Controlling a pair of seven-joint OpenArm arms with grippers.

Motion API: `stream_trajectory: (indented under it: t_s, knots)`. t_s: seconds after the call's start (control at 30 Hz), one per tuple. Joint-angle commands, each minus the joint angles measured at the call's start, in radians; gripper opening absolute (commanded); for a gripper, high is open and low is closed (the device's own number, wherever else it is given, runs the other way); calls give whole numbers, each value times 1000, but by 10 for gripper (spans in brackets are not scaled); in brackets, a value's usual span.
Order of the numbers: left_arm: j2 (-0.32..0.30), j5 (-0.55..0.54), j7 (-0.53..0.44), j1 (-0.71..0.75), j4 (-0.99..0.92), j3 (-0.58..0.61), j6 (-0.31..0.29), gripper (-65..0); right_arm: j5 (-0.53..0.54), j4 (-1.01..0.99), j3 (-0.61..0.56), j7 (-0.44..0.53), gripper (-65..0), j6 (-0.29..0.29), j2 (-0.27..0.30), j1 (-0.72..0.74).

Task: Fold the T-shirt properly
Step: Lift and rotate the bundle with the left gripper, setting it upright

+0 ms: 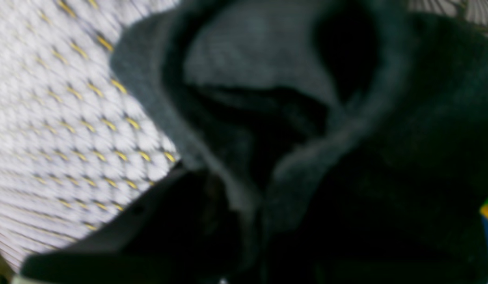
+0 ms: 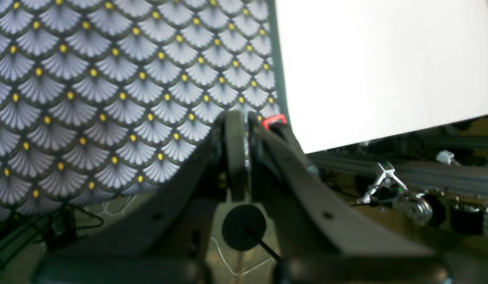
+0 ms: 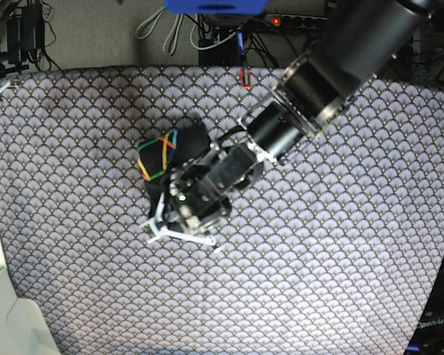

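Scallop-patterned cloth (image 3: 340, 244) covers the worktop. Near its centre the T-shirt (image 3: 166, 157) lies bunched, mostly hidden under the left gripper (image 3: 163, 222), which pinches blurred dark fabric. Right gripper (image 2: 241, 118) hangs pressed together, empty, past the cloth's edge.

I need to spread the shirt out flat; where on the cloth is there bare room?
The scallop-patterned cloth is bare right of the left arm, below it, and along the far left edge. It is crowded only mid-left, where the left end effector sits on the bunched T-shirt.
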Motion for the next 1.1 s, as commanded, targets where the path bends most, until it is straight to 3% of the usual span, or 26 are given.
stream_trajectory:
  t_s: [0.0, 0.37, 0.57, 0.63, 0.87, 0.93, 1.07]
  knots:
    - [13, 14, -27, -49, 16, 20, 6, -646, 9, 16, 20, 20, -650, -1, 15, -1]
    - [13, 14, -151, -82, 33, 255, 8, -641, 7, 14, 53, 20, -650, -1, 3, -34]
    - [13, 14, -139, -81, 25, 268, 8, -613, 7, 14, 48, 20, -650, -1, 3, -34]
    - [13, 14, -129, -81, 25, 267, 8, -542, 7, 14, 48, 20, -650, -1, 1, -31]
    - [13, 14, -113, -81, 27, 241, 9, -191, 9, 14, 48, 20, -650, -1, 1, -30]
    - [13, 14, -116, -79, 36, 166, 52, -118, 9, 14, 48, 20, -650, -1, 1, -30]
    - [13, 16, -120, -61, 110, -2, 213, -29, 9, 14, 46, 20, -650, -1, 1, -28]
